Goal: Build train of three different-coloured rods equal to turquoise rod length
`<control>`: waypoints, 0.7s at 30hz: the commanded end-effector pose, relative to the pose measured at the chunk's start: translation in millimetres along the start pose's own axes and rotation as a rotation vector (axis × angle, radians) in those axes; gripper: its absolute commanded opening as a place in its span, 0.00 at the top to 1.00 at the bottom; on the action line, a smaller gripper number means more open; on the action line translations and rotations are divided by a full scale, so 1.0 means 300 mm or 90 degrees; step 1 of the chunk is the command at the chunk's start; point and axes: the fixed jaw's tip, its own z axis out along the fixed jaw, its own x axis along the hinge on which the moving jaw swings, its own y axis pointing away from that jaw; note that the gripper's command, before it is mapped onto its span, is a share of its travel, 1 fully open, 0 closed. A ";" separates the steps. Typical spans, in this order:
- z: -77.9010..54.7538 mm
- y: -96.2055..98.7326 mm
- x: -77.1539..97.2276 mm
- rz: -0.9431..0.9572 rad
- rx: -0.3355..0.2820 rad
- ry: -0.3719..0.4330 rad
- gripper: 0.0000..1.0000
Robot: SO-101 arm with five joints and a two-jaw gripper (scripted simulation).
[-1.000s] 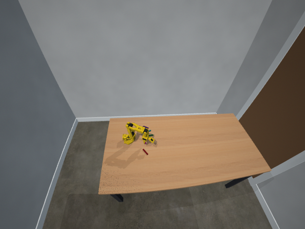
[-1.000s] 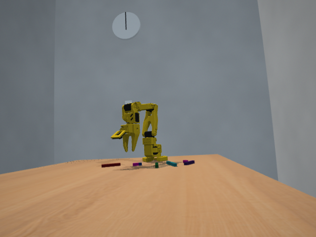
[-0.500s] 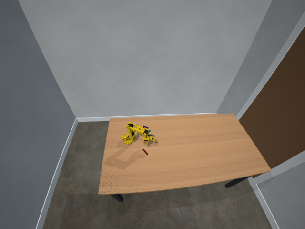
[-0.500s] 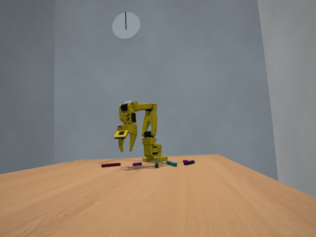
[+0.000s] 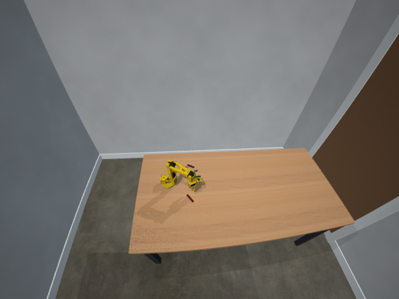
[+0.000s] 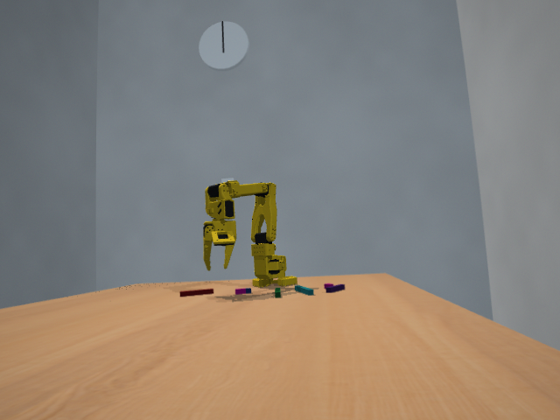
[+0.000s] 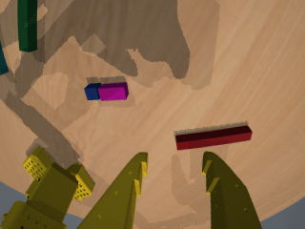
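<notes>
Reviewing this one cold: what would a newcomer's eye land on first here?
Probably the bright yellow arm, arched over the table near one end, its open gripper pointing down. Next, the red rod, lying apart from the others. Behind, a pale clock-like disc hangs high on the wall.

Exterior view: compared with the earlier frames, the gripper has shifted toward the left of the frame, and its fingertips stand wider apart than in the earliest frame. The camera mount has swung from the gripper's left side to its front, facing the viewer. Top view: the fingertips sit slightly lower in the frame.
</notes>
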 end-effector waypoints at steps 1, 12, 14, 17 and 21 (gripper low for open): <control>-0.035 -0.036 -0.004 -0.087 0.038 -0.024 0.82; -0.035 -0.069 0.020 -0.298 0.042 -0.016 0.82; -0.035 -0.077 0.025 -0.344 0.043 -0.014 0.82; -0.034 -0.088 0.033 -0.412 0.044 -0.011 0.82; -0.034 -0.103 0.044 -0.500 0.045 -0.008 0.82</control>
